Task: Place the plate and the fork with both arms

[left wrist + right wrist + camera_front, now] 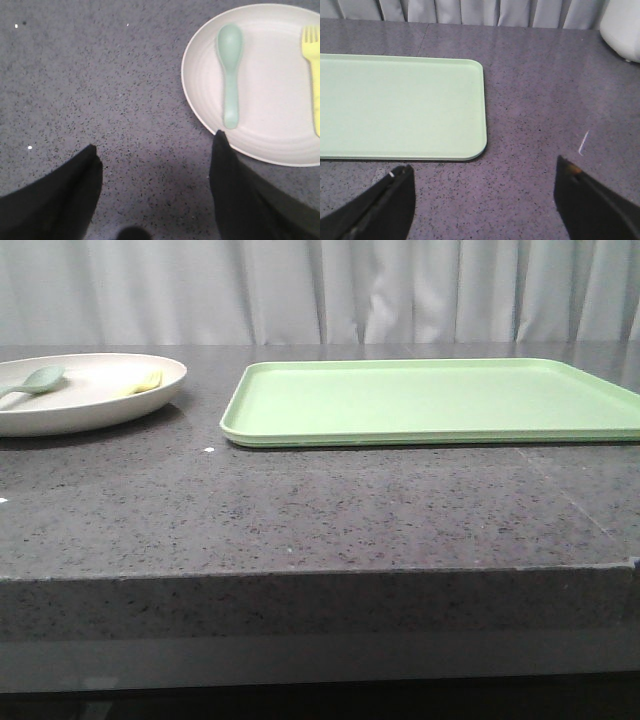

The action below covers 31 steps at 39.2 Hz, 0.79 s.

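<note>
Your plate [95, 405] sits on the desk [300, 510] left of the tray [430, 400], holding the fork [314, 75] and spoon [230, 75]. Left gripper [155, 152] and right gripper [482, 172] both hang wide, holding nothing.

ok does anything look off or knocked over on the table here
Nothing stands out. The plate sits flat with the fork and spoon lying apart inside it; the green tray lies flat beside it. No spills or visible damage.
</note>
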Motion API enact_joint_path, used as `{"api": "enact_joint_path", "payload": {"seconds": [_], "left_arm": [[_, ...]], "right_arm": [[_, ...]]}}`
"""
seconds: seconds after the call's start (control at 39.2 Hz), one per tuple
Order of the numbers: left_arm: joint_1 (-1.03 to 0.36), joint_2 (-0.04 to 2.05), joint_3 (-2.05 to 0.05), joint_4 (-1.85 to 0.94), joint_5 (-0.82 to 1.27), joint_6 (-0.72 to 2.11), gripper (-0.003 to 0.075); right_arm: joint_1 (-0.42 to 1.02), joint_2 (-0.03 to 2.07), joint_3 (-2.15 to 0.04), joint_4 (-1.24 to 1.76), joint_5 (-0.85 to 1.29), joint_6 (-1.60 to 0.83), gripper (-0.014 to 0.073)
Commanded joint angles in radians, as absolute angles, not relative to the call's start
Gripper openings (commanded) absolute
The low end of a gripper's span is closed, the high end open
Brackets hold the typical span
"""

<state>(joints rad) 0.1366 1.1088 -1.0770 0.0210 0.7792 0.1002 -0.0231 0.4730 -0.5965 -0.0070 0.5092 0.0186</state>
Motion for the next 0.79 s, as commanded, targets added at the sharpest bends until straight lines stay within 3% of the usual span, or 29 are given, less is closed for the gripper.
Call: {"api": "enact_joint_path", "payload": {"seconds": [0.0,0.31,0.77], "left_arm": [[0.175,1.194,-1.175,-0.030,0.779,0.128,0.0444],[0.286,1.519,-1.425,-0.369,0.942,0.391,0.0443],[0.284,1.860,-1.719,-0.507,1.101,0.423,0.0442]], "right_arm": [[-0.024,0.484,-0.632,-0.019,0.438,0.015,0.0592],[-0.024,0.484,-0.632,-0.019,0.438,0.015,0.0592],[-0.024,0.484,-0.632,-0.019,0.439,0.015,0.0592]]}}
